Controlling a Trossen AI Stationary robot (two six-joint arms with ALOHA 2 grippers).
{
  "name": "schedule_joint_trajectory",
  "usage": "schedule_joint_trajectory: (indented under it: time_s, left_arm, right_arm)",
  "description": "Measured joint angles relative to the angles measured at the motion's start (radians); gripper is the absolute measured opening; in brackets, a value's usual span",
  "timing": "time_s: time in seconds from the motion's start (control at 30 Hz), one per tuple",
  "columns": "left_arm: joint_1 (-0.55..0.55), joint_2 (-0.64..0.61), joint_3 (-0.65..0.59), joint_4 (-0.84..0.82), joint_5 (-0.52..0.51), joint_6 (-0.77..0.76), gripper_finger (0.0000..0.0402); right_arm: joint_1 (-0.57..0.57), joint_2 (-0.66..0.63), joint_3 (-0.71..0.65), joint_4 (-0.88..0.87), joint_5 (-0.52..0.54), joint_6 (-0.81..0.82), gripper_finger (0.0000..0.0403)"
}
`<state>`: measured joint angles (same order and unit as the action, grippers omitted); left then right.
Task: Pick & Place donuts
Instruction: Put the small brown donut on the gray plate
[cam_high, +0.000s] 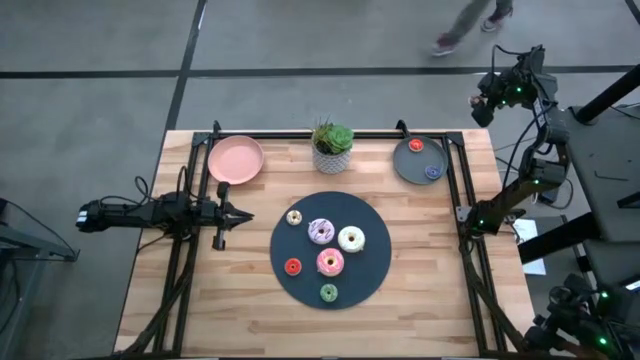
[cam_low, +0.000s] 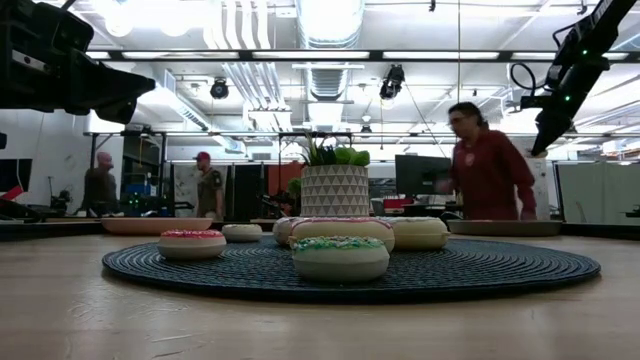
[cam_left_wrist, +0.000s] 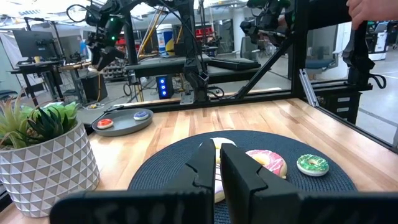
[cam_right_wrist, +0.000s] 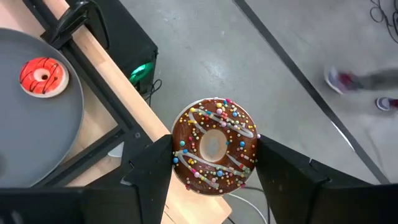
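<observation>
While the right claw (cam_right_wrist: 214, 163) hung raised past the tabletop's (cam_high: 200, 310) 1 o'clock corner, above the floor, its fingers were clamped on either side of a brown sprinkled donut (cam_right_wrist: 214, 146), held flat between them. Right arm reached up and outward from its mount at the 3 o'clock edge.

Left claw (cam_high: 245, 216) lay level and high over the tabletop at 9 o'clock of the dark round mat (cam_high: 375, 270), fingers pressed together, empty, pointing toward 3 o'clock.

On the mat: purple-white donut (cam_high: 321, 232), white donut (cam_high: 351, 239), pink donut (cam_high: 330, 262), cream donut (cam_high: 294, 217), red donut (cam_high: 293, 266), green donut (cam_high: 329, 293).

Grey plate (cam_high: 408, 165) at 1 o'clock carried a second red donut (cam_high: 416, 146) and a blue donut (cam_high: 432, 171).
</observation>
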<state>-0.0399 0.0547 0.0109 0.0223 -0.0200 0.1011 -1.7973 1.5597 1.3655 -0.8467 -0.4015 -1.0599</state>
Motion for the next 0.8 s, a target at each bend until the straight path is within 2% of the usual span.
schedule_joint_trajectory:
  time_s: [0.4,0.8]
  left_arm:
    - [0.0,0.0,0.0,0.0,0.0,0.0,0.0]
    - [0.0,0.0,0.0,0.0,0.0,0.0,0.0]
  right_arm:
    - [0.0,-0.001,0.0,0.008,0.003,0.022,0.021]
    - [0.003,-0.002,0.0,0.21,0.003,0.131,0.021]
